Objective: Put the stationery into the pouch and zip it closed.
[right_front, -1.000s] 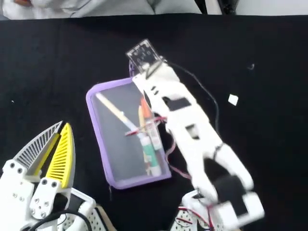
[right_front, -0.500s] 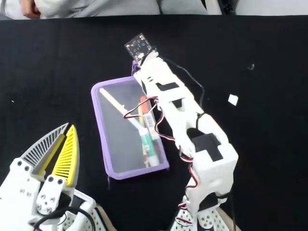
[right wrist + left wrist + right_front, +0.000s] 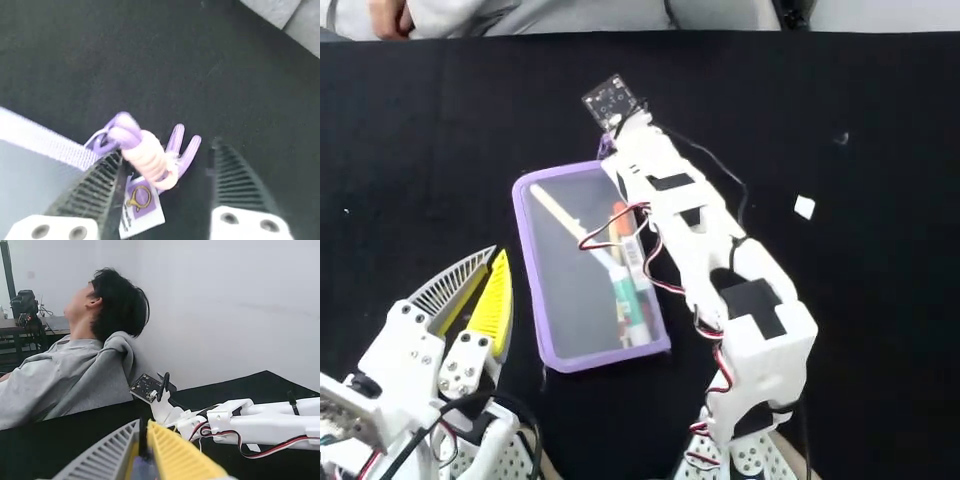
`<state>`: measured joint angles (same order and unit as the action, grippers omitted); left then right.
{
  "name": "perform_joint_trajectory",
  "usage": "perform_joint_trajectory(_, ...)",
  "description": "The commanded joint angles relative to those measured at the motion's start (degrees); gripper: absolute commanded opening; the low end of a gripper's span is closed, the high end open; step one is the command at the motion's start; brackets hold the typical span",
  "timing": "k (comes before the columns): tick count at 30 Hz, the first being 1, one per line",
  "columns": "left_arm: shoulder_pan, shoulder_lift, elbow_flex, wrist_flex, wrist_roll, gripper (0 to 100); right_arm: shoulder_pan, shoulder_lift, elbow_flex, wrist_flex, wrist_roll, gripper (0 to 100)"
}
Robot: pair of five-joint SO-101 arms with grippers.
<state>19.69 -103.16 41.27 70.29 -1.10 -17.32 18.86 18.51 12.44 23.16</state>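
While the left hand [image 3: 488, 258] hangs over the desk's [image 3: 410, 130] near left corner with its fingers pressed together, the purple-edged pouch [image 3: 528, 225] lies mid-desk, with pens [image 3: 624, 300] inside. At the pouch's far right corner, the right hand [image 3: 170, 150] is spread around the pink-and-purple zipper charm [image 3: 150, 159], which lies just beside one finger.

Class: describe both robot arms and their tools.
Both arms are white. The left arm has black cables; the left tool pairs a yellow finger with a pale ribbed one. The right arm carries black panels, red wires and a circuit board; the right tool has dark ribbed fingers.
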Motion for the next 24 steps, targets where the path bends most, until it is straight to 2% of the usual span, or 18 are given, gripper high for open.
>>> perform_joint_trajectory(1,-0.22,-1.05,0.48,0.35,-0.53,3,1.23,-5.85,-3.56,4.22,2.90,27.7)
perform_joint_trajectory(4,-0.22,-1.41,1.19,0.35,-0.53,3,1.23,-7.08,-6.02,10.11,5.01,27.9)
perform_joint_trajectory(11,-0.22,-1.32,3.38,0.44,-0.62,3,2.81,-10.42,-9.19,19.43,15.47,28.0)
perform_joint_trajectory(21,-0.22,-1.32,5.76,-1.41,-0.62,3,4.66,-26.15,-12.35,30.51,15.65,27.6)
perform_joint_trajectory(24,-2.51,-1.32,5.76,-4.40,-0.62,3,4.57,-31.78,-11.30,31.56,11.69,27.6)
